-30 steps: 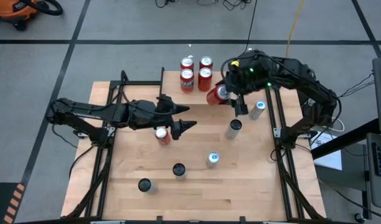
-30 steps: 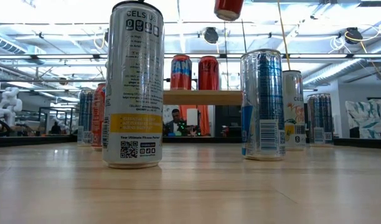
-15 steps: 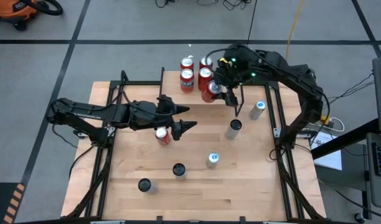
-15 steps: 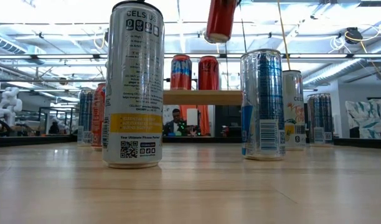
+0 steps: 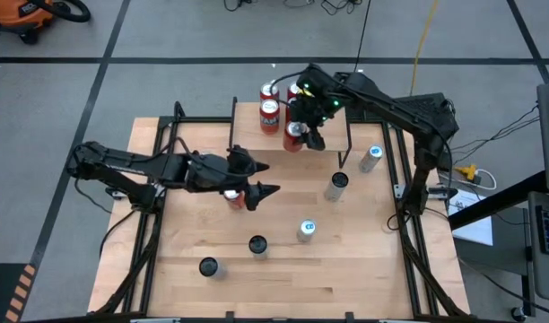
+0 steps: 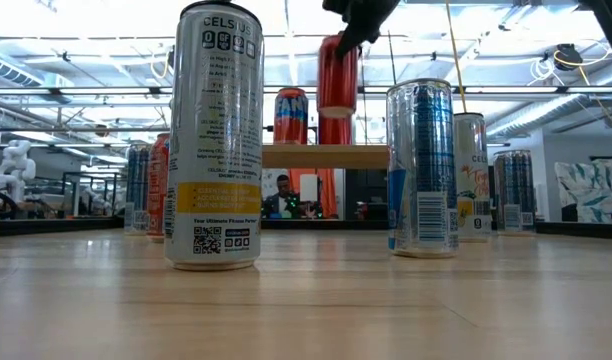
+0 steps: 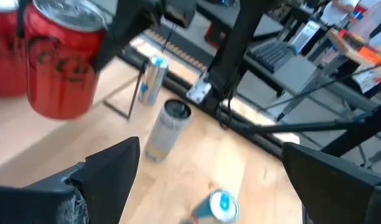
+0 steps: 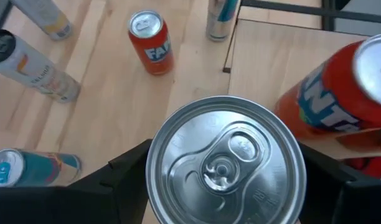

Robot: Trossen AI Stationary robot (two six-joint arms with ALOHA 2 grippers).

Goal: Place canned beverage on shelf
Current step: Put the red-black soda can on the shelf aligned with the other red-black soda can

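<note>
Over the shelf [image 5: 283,112] at the table's far edge, the right gripper [image 5: 303,133] has swung in from the side, pinching a red can [image 6: 337,75], now upright and near the front edge, so the set-down looks close. The low view shows it hanging above the shelf top; the right wrist view shows only its lid. The left gripper [image 5: 261,178] waits mid-table, fingers spread.

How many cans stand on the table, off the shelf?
7: a red can by the left gripper, a slim can by the shelf's left leg, two slim cans at right, three slim cans in front; the right gripper's held can excluded.
</note>
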